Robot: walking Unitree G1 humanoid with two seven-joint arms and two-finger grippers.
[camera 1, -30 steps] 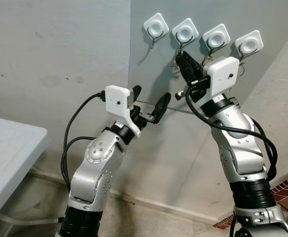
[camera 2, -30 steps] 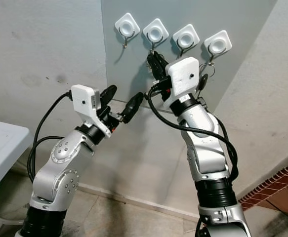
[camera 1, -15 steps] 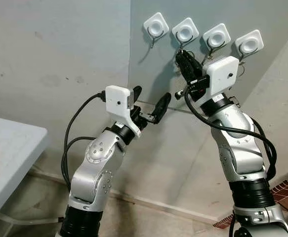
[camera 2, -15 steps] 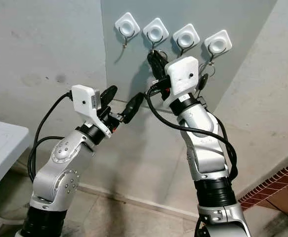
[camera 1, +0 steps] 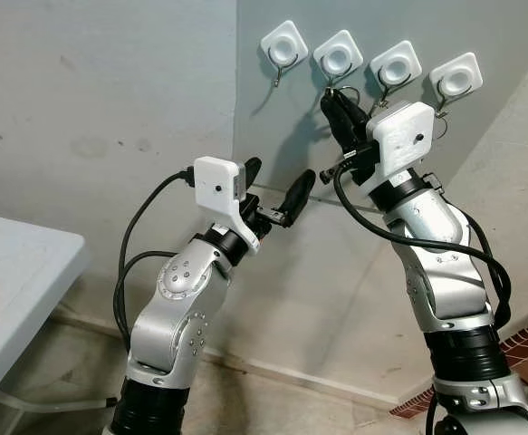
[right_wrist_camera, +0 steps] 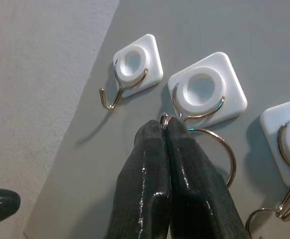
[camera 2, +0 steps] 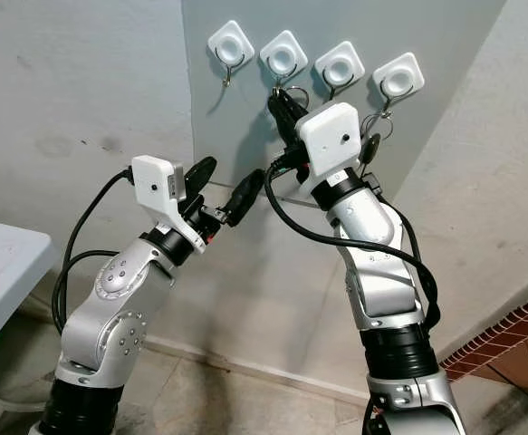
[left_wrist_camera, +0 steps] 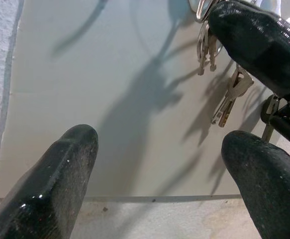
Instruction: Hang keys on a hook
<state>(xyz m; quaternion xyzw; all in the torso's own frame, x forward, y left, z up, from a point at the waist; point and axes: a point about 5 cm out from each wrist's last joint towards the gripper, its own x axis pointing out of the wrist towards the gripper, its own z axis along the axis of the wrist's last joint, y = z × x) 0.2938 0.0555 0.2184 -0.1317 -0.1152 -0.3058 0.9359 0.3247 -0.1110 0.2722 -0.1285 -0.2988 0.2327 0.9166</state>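
Four white square hooks sit in a row on a grey wall panel (camera 1: 273,136). My right gripper (camera 1: 333,98) is raised to the second hook (camera 1: 338,54) and is shut on the key ring (right_wrist_camera: 224,149). The ring's top touches that hook's (right_wrist_camera: 207,89) wire tip, just beyond the fingertips (right_wrist_camera: 157,137). Keys (left_wrist_camera: 229,97) dangle below the right gripper against the panel. The first hook (right_wrist_camera: 132,64) is bare. My left gripper (camera 1: 277,177) is held open lower down, in front of the panel, with nothing between its fingers (left_wrist_camera: 60,174).
Another ring (right_wrist_camera: 284,209) hangs from the third hook (camera 1: 396,63), and a ring (camera 1: 440,127) hangs near the fourth hook (camera 1: 456,79). A white table (camera 1: 19,272) stands at the left. Brick flooring (camera 1: 526,353) lies at the lower right.
My right gripper has risen a little with the key ring, bringing it up to the second hook. The left arm has not moved.
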